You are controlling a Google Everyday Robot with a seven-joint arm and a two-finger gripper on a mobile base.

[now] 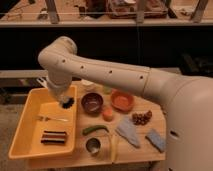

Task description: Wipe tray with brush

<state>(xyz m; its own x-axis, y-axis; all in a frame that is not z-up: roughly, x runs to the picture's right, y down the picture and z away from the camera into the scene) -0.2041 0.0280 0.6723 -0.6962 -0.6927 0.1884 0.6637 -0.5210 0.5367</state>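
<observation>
The yellow tray [30, 125] sits on the left of the wooden table. My gripper [59, 95] hangs over the tray's far right corner, shut on the brush. The brush's dark bristle head [66, 102] sits just right of the gripper, over the tray. Its white handle [43, 81] sticks out to the upper left. Whether the bristles touch the tray floor is unclear.
A silver fork [52, 119] and a dark striped block [54, 137] lie in the tray. To the right stand a dark bowl [92, 102], an orange bowl [122, 101], an orange fruit [108, 114], grapes [142, 117], a metal cup [93, 145] and a grey cloth [127, 132].
</observation>
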